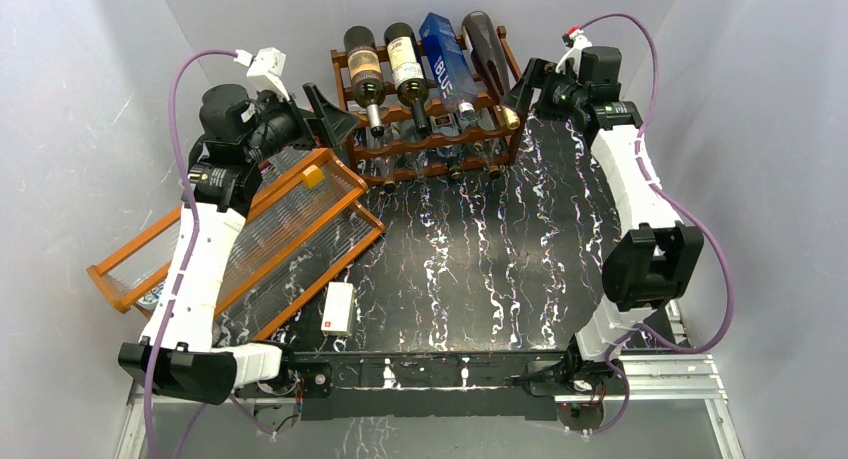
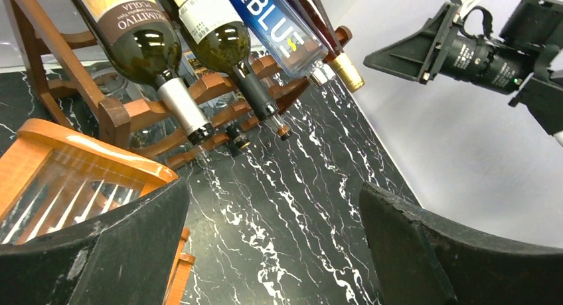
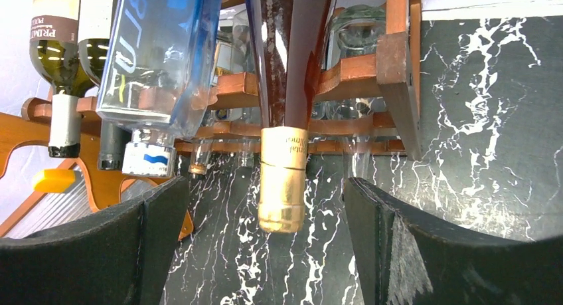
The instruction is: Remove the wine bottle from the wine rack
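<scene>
**Wine rack** (image 1: 430, 139): dark wood, at the far end of the surface (image 1: 480, 259). The top tier holds four bottles, necks toward the arms.

**Wine bottle** (image 3: 292, 86): dark red with a gold foil neck, rightmost on the rack. It lies in its cradle, not yet gripped.

**Right hand** (image 3: 265, 245): spread wide and empty. The foil neck appears to sit in the gap, clear of both fingers.

**Left hand** (image 2: 272, 252): spread and empty, near the rack's left end by an orange tray (image 1: 300, 229).

**Status:** lined up only. Closing on the neck and drawing the bottle out remain.

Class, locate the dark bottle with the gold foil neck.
Overhead view: the dark gold-foil-necked bottle lies rightmost on the reddish-brown wooden rack, beside the blue bottle.
</scene>
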You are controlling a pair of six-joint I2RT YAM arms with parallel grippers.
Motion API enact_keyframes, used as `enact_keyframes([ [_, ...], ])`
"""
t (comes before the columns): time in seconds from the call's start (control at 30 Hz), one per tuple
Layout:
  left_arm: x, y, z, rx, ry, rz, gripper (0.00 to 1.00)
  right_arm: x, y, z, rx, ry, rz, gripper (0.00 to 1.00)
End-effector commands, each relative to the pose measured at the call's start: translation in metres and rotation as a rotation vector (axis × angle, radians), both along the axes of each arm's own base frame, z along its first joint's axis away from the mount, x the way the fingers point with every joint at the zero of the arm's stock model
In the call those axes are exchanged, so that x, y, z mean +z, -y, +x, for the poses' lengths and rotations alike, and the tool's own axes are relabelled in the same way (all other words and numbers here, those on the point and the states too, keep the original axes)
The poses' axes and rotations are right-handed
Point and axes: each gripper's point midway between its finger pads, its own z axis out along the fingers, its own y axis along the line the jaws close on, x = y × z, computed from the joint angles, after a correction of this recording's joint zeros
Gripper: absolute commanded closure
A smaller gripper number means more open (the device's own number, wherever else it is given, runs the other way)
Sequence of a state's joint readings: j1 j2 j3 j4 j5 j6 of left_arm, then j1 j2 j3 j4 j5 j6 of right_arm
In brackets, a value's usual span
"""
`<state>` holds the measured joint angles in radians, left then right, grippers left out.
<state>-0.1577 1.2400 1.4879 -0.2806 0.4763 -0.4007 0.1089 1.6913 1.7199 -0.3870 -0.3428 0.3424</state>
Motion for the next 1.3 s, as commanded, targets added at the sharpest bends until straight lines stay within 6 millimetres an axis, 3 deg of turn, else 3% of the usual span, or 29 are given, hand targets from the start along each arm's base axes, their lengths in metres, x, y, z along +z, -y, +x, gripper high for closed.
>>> enact_keyframes([
  [0.0, 0.014, 0.012, -0.007, -0.057, 0.03, -0.005, 0.02, 0.028, -0.01, 0.008, 0.077, 0.065, 0.038, 0.03],
  [0.27, 0.01, 0.019, -0.005, -0.078, 0.013, -0.01, 0.02, -0.007, -0.016, 0.029, 0.13, -0.041, 0.046, 0.04],
  [0.4, 0.009, 0.02, -0.005, -0.081, 0.012, -0.009, 0.02, -0.025, -0.02, 0.037, 0.161, -0.101, 0.061, 0.09],
  [0.97, 0.006, 0.022, -0.007, -0.089, -0.003, -0.021, 0.02, -0.035, -0.04, 0.045, 0.343, -0.197, 0.255, 0.25],
  [1.27, 0.006, 0.023, -0.008, -0.09, -0.009, -0.03, 0.02, -0.029, -0.049, 0.044, 0.397, -0.203, 0.333, 0.34],
])
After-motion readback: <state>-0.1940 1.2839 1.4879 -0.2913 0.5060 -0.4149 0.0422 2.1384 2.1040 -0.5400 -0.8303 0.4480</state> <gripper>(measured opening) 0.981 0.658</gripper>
